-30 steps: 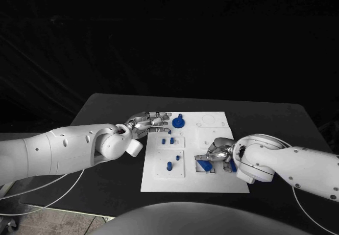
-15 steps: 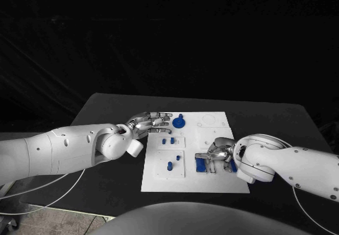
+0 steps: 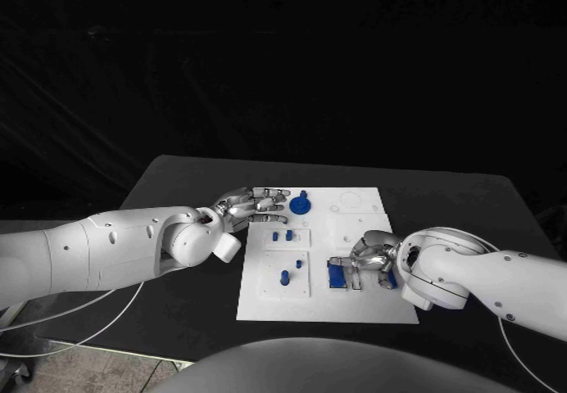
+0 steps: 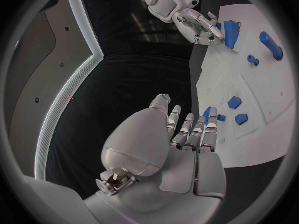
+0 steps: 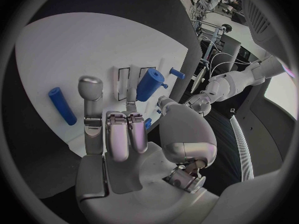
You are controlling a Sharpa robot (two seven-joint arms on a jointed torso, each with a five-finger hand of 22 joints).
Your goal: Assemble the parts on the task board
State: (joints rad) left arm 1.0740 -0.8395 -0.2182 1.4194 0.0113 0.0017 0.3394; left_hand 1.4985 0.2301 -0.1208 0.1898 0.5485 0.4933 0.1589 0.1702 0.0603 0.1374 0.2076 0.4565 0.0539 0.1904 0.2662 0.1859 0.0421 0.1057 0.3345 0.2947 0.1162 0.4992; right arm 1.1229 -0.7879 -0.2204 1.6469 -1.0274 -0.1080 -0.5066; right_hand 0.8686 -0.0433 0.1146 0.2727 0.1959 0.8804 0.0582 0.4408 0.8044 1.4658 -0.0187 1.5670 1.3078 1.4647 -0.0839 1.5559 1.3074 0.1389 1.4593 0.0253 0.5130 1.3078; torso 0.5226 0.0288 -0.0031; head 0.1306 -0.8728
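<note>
While the right robot hand [image 3: 374,252] hides its blue part [image 5: 149,84], grasp unclear; left robot hand [image 3: 246,205] spread.

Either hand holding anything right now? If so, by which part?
Left hand holds nothing, fingers spread at the white task board edge. Right hand sits by the blue rectangular part; whether it grips it cannot be told.

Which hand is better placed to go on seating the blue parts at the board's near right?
Right hand: its fingers are already at the blue parts there. Left hand sits at the far left edge.
</note>
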